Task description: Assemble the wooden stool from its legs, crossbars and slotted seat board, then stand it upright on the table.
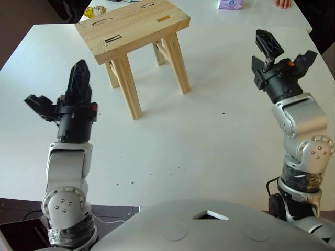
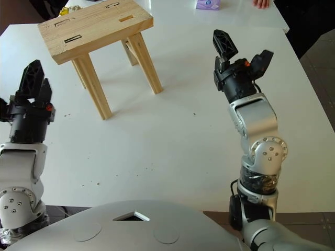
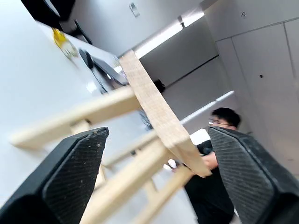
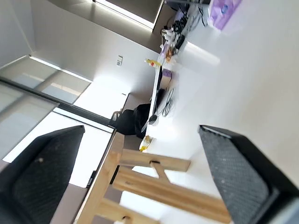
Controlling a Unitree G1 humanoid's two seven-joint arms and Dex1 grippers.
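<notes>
The assembled wooden stool (image 1: 134, 31) stands upright on the white table (image 1: 209, 130), its slotted seat board on top, legs and crossbars below. My left gripper (image 1: 56, 90) hovers open at the table's left, short of the stool and apart from it. My right gripper (image 1: 285, 49) is raised open at the right side, well clear of the stool. In the left wrist view the stool (image 3: 149, 116) shows between the two black fingers (image 3: 74, 182). The right wrist view shows the stool's legs (image 4: 159, 182) between its own spread fingers (image 4: 233, 168).
A purple packet (image 1: 230, 4) lies at the table's far edge, with a person's hand (image 1: 283, 3) just right of it. A small yellow object (image 1: 97, 10) sits at the far edge behind the stool. The table's right edge runs close to my right arm.
</notes>
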